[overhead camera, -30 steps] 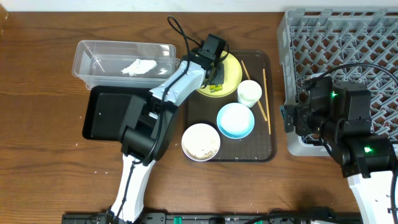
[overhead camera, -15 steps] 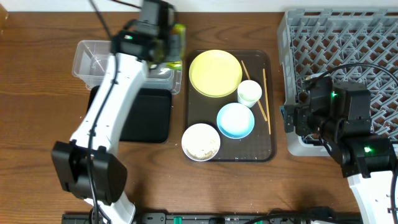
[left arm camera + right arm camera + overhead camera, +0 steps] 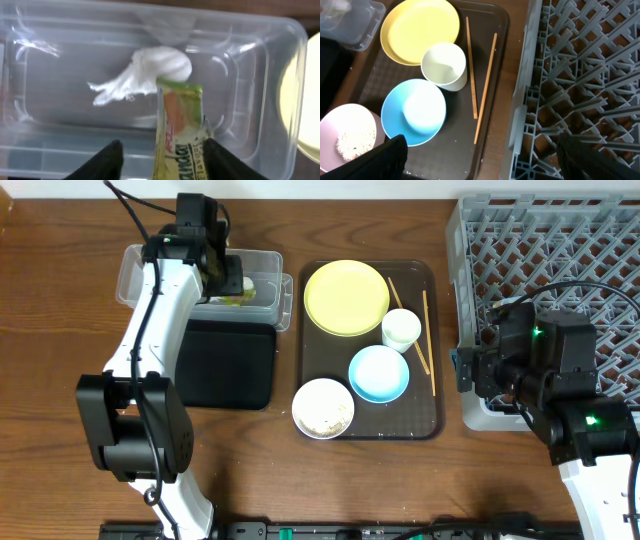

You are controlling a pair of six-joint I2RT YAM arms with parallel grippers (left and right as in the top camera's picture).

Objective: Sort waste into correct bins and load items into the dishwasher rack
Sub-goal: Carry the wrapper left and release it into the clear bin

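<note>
My left gripper (image 3: pixel 230 278) hangs over the clear tub (image 3: pixel 140 275). In the left wrist view its jaws (image 3: pixel 162 162) stand wide apart. A yellow-green wrapper with an orange patch (image 3: pixel 182 130) rests against the right finger only. A crumpled white tissue (image 3: pixel 145 72) lies in the tub (image 3: pixel 280 75). The yellow plate (image 3: pixel 346 297), white cup (image 3: pixel 401 329), blue bowl (image 3: pixel 378 373), white bowl holding rice (image 3: pixel 323 408) and two chopsticks (image 3: pixel 428 345) sit on the brown tray (image 3: pixel 428 420). My right gripper (image 3: pixel 482 160) is open and empty over the grey rack's left edge (image 3: pixel 520 125).
The black tray (image 3: pixel 225 365) lies in front of the clear tub, partly under my left arm. The grey rack (image 3: pixel 560 250) fills the right side, with my right arm (image 3: pixel 540 370) over its front-left corner. Bare wooden table lies at the front left.
My left arm has swung left from the yellow plate to over the clear tub, carrying the wrapper off the plate. The right arm has not moved.
</note>
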